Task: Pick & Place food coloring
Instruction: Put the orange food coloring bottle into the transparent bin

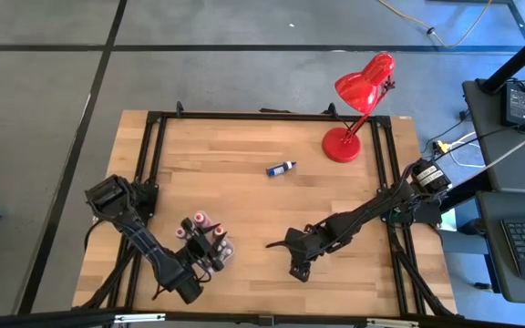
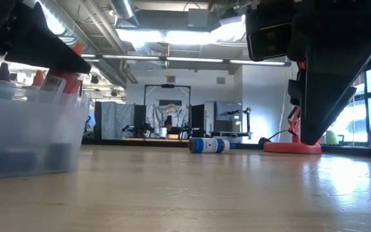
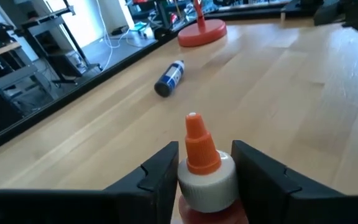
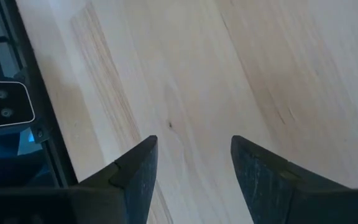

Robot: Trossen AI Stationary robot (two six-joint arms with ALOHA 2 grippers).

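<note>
The left gripper [image 3: 205, 180] has its jaws around an upright orange-capped bottle [image 3: 199, 155] over the tray [image 1: 227, 257]; whether they grip is unclear. The blue bottle [image 1: 281, 168] lies on the far surface, nearer the right gripper [image 1: 297, 271], whose jaws are apart and empty.

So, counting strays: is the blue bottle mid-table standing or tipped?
Tipped: the blue bottle lies on its side on the table.

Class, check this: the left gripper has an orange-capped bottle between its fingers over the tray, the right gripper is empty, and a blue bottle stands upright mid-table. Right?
One error: the blue bottle lies on its side, as the high view shows. The rest stands.
</note>
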